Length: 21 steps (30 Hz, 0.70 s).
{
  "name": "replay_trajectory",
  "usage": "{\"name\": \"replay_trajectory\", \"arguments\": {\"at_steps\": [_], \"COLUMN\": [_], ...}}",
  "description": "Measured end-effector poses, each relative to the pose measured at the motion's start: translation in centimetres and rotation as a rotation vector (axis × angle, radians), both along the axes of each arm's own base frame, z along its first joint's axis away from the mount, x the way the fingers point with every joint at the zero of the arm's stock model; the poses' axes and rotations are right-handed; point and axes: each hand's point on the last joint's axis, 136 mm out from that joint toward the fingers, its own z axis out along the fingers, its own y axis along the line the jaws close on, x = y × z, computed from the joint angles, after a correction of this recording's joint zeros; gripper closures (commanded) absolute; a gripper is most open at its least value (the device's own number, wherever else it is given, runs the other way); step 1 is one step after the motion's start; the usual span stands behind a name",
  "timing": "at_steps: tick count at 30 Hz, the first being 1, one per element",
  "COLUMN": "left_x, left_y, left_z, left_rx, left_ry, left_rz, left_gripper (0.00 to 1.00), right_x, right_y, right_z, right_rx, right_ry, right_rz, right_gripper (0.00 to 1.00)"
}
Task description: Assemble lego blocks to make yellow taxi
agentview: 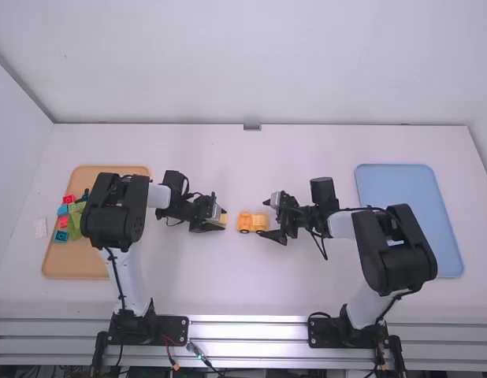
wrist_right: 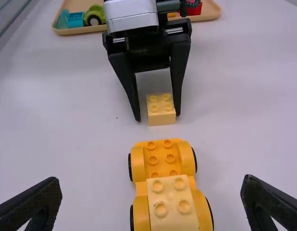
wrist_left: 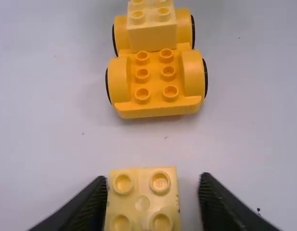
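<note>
A: Where is your taxi, and what are the parts like?
B: A yellow wheeled base sits upright on the white counter, between the two arms. One pale yellow block is seated on its studs, toward the right arm. A loose pale yellow block lies studs up, just apart from the base's bare end.
A: How should they handle for you?
B: Probably light, stiff and hard to damage, with smooth sides that may slip or twist if you pinch off-centre. Take the loose block by two opposite flat walls, low down, leaving studs and underside free. The base may roll if you nudge it, so steady it by both sides.
A: And your grippers?
B: Your left gripper is open and grasps nothing; its fingers straddle the loose block, one close beside it, the other across a clear gap. You cannot tell whether the nearer one touches. Your right gripper is spread wide and empty, its fingers well out on either side of the base's built-up end.
</note>
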Motion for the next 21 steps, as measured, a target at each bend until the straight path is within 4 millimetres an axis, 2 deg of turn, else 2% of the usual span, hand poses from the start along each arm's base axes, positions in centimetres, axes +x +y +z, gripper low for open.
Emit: {"name": "replay_trajectory", "arguments": {"at_steps": [4, 5, 10, 13, 21], "left_x": [0.0, 0.0, 0.4, 0.6, 0.6], "left_y": [0.0, 0.1, 1.1, 1.8, 1.6], "left_z": [-0.1, -0.1, -0.1, 0.0, 0.0], "left_rx": [0.003, 0.003, 0.002, -0.002, -0.002], "left_ry": [0.012, 0.018, 0.02, 0.025, 0.017], "left_rz": [0.009, 0.013, 0.043, 0.065, 0.056], "left_gripper": [0.47, 0.55, 0.61, 0.69, 0.66], "right_x": [-0.2, -0.3, -0.3, -0.3, -0.3], "right_y": [-0.1, -0.2, -0.2, -0.2, -0.2], "right_z": [-0.4, -0.5, -0.6, -0.5, -0.6], "right_rx": [-0.011, -0.012, -0.015, -0.015, -0.017], "right_ry": [0.009, 0.013, 0.013, 0.012, 0.013], "right_rz": [-0.007, -0.008, -0.01, -0.01, -0.012], "right_gripper": [0.01, 0.01, 0.01, 0.01, 0.01]}}
